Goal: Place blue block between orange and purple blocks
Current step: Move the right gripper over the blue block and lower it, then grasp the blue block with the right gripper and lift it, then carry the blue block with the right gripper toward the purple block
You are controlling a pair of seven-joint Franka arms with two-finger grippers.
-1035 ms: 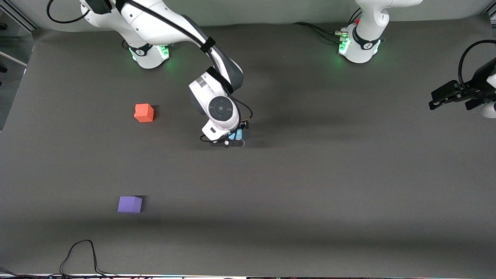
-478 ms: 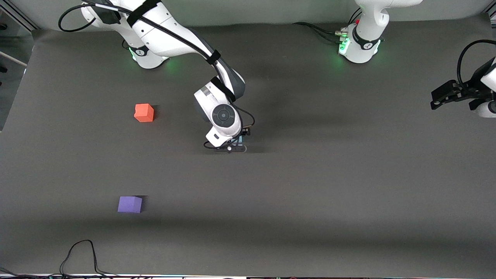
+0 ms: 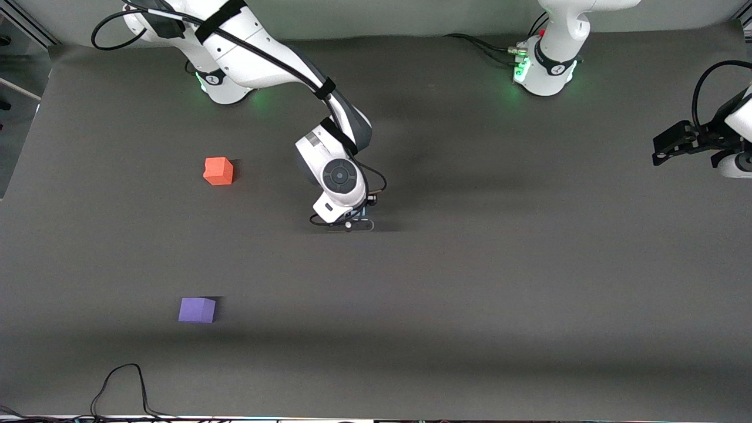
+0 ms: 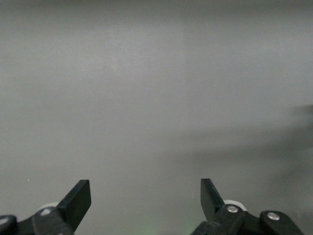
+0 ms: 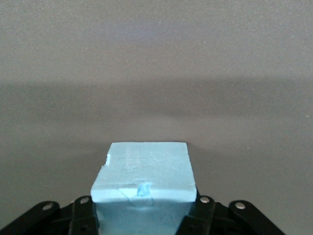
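Right claw (image 3: 359, 222) low at mid-table (image 3: 499, 282), pinching blue block (image 5: 144, 178) for carrying; orange block (image 3: 218, 171) and purple block (image 3: 197, 309) well apart from it. Left claw (image 4: 145, 196) spread, waiting.

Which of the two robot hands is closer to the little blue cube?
The right. The right gripper is down at the blue block, its fingers on either side of it at mid-table. The left gripper waits, open, at the left arm's end of the table, well away.
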